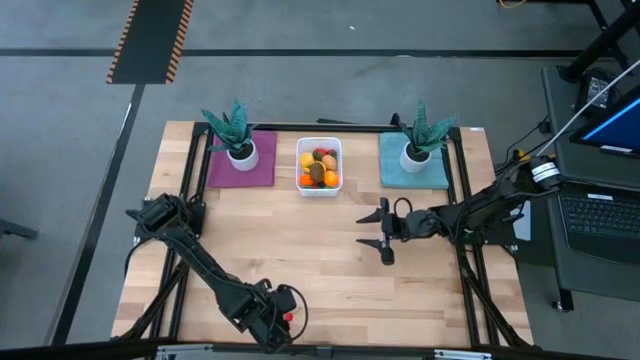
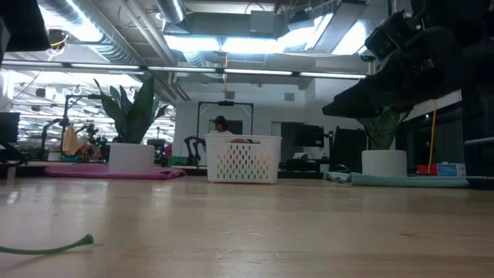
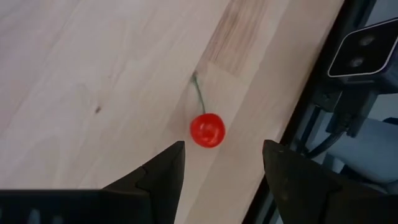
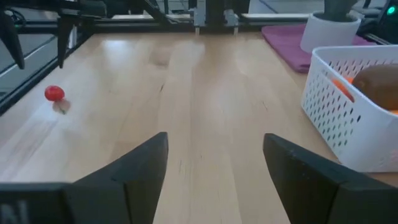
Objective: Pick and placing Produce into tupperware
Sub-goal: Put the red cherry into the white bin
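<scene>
A pale wooden counter [image 1: 300, 250] carries, along its far edge, a purple mat [image 1: 243, 166] on the left, a white tub [image 1: 319, 166] of toy produce in the middle and a teal mat [image 1: 412, 165] on the right. A red cherry [image 1: 290, 317] lies alone at the near edge.

The wide middle of the surface [image 1: 300, 250] lies bare, so passage from the near edge toward the far row is free. Along the far edge stand three obstacles: a potted plant [image 1: 233, 135] on a purple mat [image 1: 243, 160] at left, the tupperware [image 1: 319, 166] in the centre, and another potted plant [image 1: 420, 138] on a teal mat [image 1: 412, 162] at right, with narrow gaps between them. The right gripper [image 1: 380, 230] hangs right of centre. A cherry [image 3: 207, 130] lies near the surface's near edge, apparently just inside the black frame.
</scene>
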`<state>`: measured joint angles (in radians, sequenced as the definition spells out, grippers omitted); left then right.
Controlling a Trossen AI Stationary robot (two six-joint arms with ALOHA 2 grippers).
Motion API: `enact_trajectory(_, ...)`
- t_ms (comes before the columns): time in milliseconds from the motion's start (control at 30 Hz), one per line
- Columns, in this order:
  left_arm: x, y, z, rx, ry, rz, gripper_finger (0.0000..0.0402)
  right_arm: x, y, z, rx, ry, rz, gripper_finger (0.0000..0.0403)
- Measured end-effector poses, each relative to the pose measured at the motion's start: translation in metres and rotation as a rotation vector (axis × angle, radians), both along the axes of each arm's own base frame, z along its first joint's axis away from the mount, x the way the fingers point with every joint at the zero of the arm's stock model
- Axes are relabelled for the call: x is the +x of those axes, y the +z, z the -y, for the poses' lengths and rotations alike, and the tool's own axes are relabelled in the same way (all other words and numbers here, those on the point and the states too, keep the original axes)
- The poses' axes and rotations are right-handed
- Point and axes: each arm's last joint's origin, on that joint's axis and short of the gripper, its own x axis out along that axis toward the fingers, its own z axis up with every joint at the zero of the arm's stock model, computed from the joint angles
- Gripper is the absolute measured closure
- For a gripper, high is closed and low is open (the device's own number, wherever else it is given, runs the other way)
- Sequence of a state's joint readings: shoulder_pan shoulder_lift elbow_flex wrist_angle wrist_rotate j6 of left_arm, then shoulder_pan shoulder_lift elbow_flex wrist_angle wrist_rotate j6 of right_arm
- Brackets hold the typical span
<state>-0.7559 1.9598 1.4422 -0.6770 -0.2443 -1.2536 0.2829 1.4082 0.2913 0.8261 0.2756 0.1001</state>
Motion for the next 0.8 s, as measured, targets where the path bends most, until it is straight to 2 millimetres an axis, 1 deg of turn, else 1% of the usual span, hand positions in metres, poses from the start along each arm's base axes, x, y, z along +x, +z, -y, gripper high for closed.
enact_trajectory(233,0.002,-0.004,0.002,0.009,-0.016,0.017,0.0195,0.002,-0.009,0.000,-0.008,-0.001,-0.036,0.0138)
enact_trajectory(433,0.012,-0.004,0.012,0.048,-0.099,0.051,0.0195,0.003,-0.013,-0.001,-0.010,-0.001,-0.038,0.0138)
enact_trajectory(500,0.015,-0.004,0.013,0.081,-0.112,0.020,0.0195,0.003,-0.012,-0.001,-0.009,-0.001,-0.034,0.0138)
enact_trajectory(633,0.014,-0.009,0.010,0.158,-0.066,-0.096,0.0195,0.004,-0.011,-0.001,-0.007,0.000,-0.023,0.0138)
enact_trajectory(800,0.017,-0.019,0.010,0.182,-0.043,-0.133,0.0195,0.004,-0.011,-0.001,-0.007,0.000,-0.023,0.0138)
